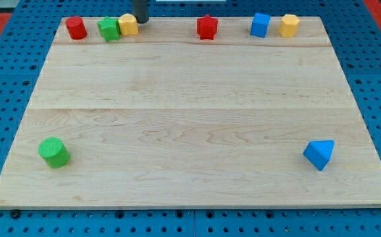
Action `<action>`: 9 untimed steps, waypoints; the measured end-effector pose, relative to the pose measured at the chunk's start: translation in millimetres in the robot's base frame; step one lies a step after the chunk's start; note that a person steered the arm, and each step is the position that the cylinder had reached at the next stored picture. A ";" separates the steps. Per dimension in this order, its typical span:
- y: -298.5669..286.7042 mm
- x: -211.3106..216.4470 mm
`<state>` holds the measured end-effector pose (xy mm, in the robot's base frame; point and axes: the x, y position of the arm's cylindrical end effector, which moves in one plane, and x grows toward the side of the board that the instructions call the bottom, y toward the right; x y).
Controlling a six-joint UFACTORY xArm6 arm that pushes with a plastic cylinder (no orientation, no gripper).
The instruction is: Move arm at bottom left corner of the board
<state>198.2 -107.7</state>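
My tip point(141, 20) touches the board at the view's top, just right of a yellow block point(128, 24). A green block point(109, 29) sits against the yellow block's left side, and a red cylinder point(76, 27) stands further left. A green cylinder point(54, 152) lies near the board's bottom left corner. The wooden board point(190, 118) fills most of the view.
A red star block point(206, 27), a blue block point(260, 25) and a yellow block point(289, 25) line the board's top edge to the right. A blue triangular block point(319, 154) sits near the bottom right. Blue perforated table surrounds the board.
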 end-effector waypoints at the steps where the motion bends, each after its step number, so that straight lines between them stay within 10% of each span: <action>1: 0.0 13.9; 4: 61.3 40.5; 6: 61.1 264.1; 8: -72.3 415.4; 9: -196.5 412.3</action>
<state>610.4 -304.2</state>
